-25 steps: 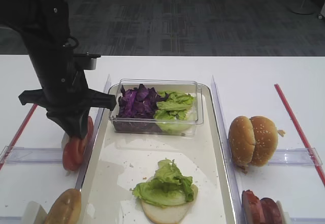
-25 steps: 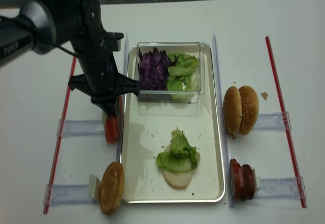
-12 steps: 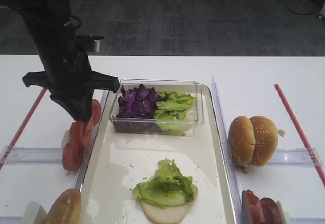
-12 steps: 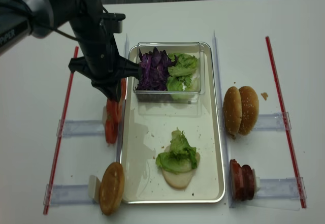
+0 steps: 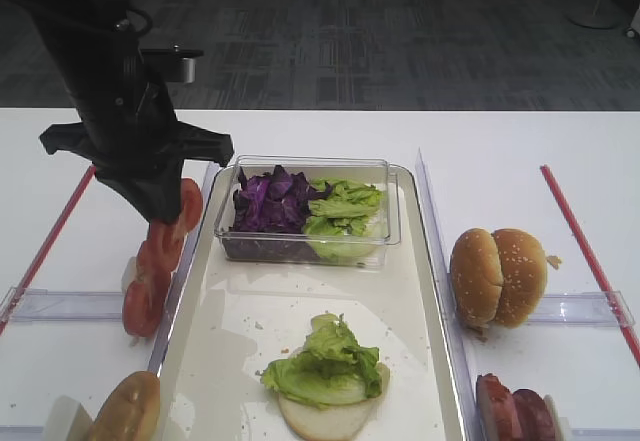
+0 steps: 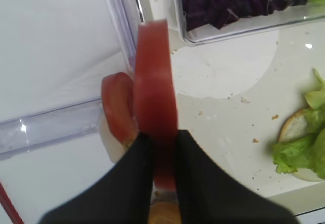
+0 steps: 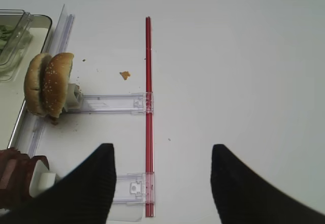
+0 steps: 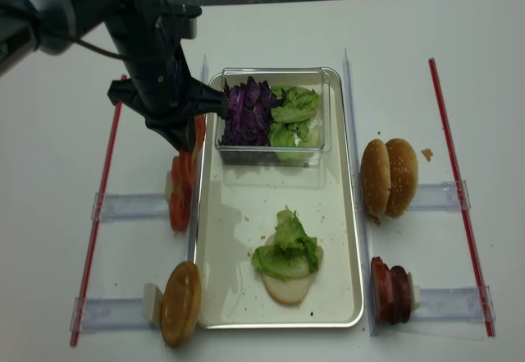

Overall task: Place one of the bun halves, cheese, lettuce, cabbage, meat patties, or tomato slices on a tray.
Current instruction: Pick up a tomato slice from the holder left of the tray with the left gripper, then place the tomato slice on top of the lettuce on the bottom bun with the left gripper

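My left gripper (image 6: pixel 163 148) is shut on a bright red tomato slice (image 6: pixel 155 82), held on edge in the air over the left rim of the cream tray (image 5: pixel 240 331). In the high view that slice (image 5: pixel 188 206) hangs above one more tomato slice (image 5: pixel 148 281) standing in a clear holder. On the tray lies a bun half topped with lettuce (image 5: pixel 325 371). My right gripper (image 7: pixel 162 150) hovers open over bare table, nothing between its fingers, with the bun halves (image 7: pixel 48 84) and meat patties (image 7: pixel 12 176) to its left.
A clear plastic box (image 5: pixel 395 211) with purple cabbage (image 5: pixel 268 201) and green lettuce (image 5: pixel 345 206) sits at the tray's far end. Another bun half (image 5: pixel 125 411) stands at the near left. Red strips (image 5: pixel 585 246) and clear holders (image 5: pixel 590 308) flank the tray.
The left gripper has risen with the tomato slice, pulling it up away from the other slice and a little toward the far end of the tray. The right gripper has not moved.
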Available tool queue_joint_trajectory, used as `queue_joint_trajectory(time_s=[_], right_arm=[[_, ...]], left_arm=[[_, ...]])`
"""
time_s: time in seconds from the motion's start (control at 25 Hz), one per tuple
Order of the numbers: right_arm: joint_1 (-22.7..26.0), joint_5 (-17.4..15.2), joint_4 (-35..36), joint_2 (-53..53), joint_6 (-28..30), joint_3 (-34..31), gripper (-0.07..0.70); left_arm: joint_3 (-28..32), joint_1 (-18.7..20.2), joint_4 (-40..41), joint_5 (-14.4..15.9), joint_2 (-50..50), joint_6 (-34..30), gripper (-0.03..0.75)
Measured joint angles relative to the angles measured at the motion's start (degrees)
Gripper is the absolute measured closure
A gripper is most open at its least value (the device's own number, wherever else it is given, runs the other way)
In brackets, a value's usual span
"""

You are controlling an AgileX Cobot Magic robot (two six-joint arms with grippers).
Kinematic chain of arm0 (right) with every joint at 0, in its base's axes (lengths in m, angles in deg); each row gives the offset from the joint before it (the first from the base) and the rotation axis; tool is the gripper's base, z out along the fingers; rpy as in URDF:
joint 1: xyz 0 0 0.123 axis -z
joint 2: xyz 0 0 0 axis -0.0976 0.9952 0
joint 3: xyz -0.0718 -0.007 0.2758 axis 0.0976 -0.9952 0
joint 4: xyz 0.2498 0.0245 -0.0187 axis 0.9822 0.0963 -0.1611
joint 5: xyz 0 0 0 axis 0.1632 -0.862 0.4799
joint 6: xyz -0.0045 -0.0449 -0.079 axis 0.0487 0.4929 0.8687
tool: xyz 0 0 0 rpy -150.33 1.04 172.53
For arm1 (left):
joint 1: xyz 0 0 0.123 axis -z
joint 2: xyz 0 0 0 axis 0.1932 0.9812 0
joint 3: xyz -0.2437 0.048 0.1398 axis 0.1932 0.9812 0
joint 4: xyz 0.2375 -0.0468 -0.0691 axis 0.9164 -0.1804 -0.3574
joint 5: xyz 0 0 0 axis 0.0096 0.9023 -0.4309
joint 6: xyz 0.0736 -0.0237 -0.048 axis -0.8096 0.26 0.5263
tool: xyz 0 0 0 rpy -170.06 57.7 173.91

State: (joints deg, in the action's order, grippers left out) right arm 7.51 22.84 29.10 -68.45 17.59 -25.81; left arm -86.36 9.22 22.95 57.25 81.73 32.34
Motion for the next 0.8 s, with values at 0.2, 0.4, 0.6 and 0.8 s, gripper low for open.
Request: queue_joint_trajectory(time_s=[0.2, 0.4, 0.6, 0.8], right_arm=[[0.0, 0.0, 0.0, 0.0, 0.0, 0.0, 0.186], [0.0, 0.0, 0.0, 0.0, 0.0, 0.0, 0.186], [0.0, 0.0, 0.0, 0.0, 0.0, 0.0, 0.186], [0.0, 0.0, 0.0, 0.0, 0.0, 0.0, 0.186]], left_arm=[[-0.12, 0.0, -0.08, 0.11, -0.14, -0.23, 0.64], [-0.12, 0.0, -2.48, 0.11, -0.14, -3.56, 0.64], [-0.12, 0.0, -9.46, 0.21, -0.14, -9.36, 0.641], [-0.24, 0.0, -10.73, 0.21, -0.14, -10.68, 0.641]])
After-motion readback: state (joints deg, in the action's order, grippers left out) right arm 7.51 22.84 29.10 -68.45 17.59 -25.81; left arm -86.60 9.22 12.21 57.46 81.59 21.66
